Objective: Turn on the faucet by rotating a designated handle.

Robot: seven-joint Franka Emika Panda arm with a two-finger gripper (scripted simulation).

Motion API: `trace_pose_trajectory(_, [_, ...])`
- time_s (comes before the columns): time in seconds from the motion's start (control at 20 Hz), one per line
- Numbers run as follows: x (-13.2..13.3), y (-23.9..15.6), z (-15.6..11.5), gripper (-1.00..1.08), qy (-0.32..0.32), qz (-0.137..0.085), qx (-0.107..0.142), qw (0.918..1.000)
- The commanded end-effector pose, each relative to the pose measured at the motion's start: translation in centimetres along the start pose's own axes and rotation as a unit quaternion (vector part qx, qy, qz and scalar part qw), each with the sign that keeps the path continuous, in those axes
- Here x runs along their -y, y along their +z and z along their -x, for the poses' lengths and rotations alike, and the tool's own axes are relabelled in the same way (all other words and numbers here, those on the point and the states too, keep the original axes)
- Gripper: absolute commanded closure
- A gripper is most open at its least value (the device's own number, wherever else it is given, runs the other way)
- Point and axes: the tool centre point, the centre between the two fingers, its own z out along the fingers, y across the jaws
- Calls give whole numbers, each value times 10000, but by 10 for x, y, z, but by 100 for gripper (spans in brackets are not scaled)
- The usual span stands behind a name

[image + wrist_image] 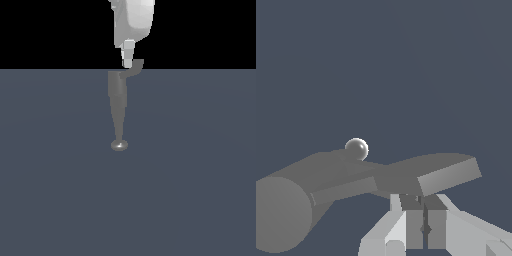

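Spreading across the lower part of the exterior view, the dull blue-grey desk [200, 190] carries the faucet [117, 107] at upper centre. This smooth grey metallic column runs vertically in frame, tapering downward to a shiny rounded knob [119, 145]. The white gripper [128, 64] descends from the top centre. The flat, curved handle [135, 66] branches rightward from the faucet's wide end, its tip beside the jaws, which look nearly closed, gripping nothing.

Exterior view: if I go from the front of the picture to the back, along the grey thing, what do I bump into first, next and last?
Shiny knob → the faucet's tapering column → handle at its wide end → white end effector touching or nearly touching the handle.
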Motion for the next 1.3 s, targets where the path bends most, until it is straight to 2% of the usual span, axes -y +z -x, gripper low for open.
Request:
trace_pose_trajectory(0.0, [-5, 2, -27, 108, 177, 26, -2, 9998])
trace_pose_trajectory(0.05, [0, 0, -4, 108, 6, -6, 8, 10000])
trace_pose_trajectory(1.25, [45, 2, -70, 108, 137, 20, 0, 9999])
